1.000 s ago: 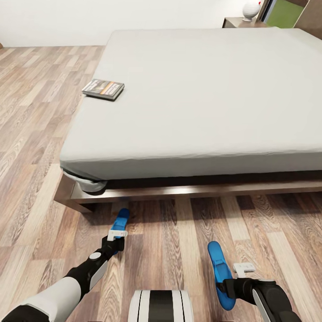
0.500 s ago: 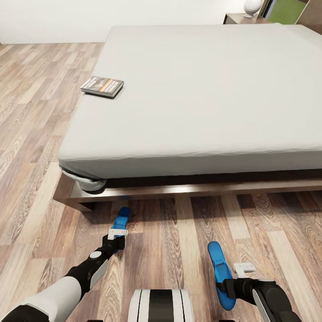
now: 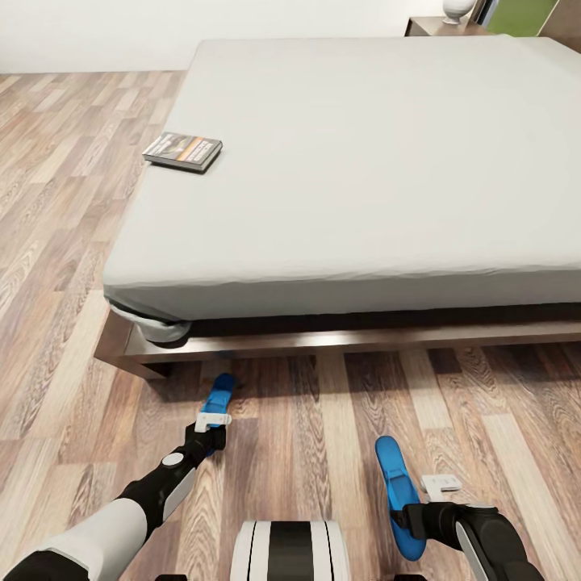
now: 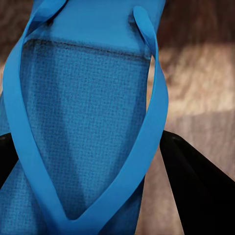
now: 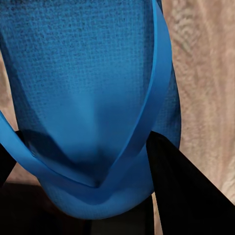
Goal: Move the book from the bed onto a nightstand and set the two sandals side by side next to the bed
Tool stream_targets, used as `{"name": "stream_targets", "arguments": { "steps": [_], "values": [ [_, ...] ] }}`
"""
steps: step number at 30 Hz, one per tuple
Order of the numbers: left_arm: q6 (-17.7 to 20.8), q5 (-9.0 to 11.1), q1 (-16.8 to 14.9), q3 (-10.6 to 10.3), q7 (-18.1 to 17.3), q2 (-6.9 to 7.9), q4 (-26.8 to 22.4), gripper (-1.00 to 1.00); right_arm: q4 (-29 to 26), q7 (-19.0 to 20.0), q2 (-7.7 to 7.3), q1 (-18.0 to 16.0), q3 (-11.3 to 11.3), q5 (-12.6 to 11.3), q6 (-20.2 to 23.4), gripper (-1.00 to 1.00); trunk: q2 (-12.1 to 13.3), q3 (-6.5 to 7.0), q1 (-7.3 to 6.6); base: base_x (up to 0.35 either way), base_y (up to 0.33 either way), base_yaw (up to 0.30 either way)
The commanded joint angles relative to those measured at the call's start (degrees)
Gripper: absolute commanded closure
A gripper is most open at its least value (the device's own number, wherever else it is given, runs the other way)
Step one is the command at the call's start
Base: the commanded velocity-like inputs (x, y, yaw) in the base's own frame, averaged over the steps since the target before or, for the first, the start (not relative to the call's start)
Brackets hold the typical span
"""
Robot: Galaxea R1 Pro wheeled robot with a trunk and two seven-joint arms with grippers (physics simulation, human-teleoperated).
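At the far left we saw bare wood-plank floor [image 3: 48,242] running alongside the bed [image 3: 355,161]. The book [image 3: 182,151] lay flat on the mattress close to its left edge, well apart from both arms. Lower down, our left gripper [image 3: 211,426] held one blue sandal [image 3: 216,397] just above the floor, its heel end pointing at the bed frame's front rail; in the left wrist view the black fingers [image 4: 196,191] sat on either side of that sandal [image 4: 83,122], closed on its strap. The dark frame rail crossed the whole width in front of both sandals. To the right, our right gripper [image 3: 420,508] gripped the second sandal [image 3: 395,484], the fingers [image 5: 181,191] pinching its end [image 5: 88,98]. At the far top right stood a nightstand [image 3: 436,26] carrying a white rounded object [image 3: 456,10], the whole mattress lying between it and the book.
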Motion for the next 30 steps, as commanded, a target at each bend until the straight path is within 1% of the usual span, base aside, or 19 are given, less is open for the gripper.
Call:
{"name": "stream_targets", "arguments": {
  "steps": [1,19,22,30],
  "values": [
    [-0.19,0.55,-0.04,-0.33,-0.22,0.04,0.05,1.00,-0.05,0.03,0.00,-0.02,-0.04,-0.02,0.28,1.00,-0.01,-0.03,-0.01,0.000,0.000,0.000],
    [-0.19,0.55,-0.04,-0.33,-0.16,0.04,-0.74,1.00,0.13,-0.01,0.00,-0.02,-0.04,-0.05,0.27,1.00,-0.01,-0.03,-0.01,0.000,0.000,0.000],
    [-0.19,0.55,-0.04,-0.33,-0.14,0.04,-0.79,1.00,0.14,-0.01,0.00,-0.01,-0.04,-0.08,0.27,1.00,-0.05,-0.69,0.07,0.000,0.000,0.000],
    [-0.19,0.55,-0.04,-0.33,-0.06,0.04,-0.89,1.00,0.14,-0.01,0.00,-0.02,-0.04,-0.09,0.27,1.00,-0.05,-0.69,0.07,0.000,0.000,0.000]
  ]
}}
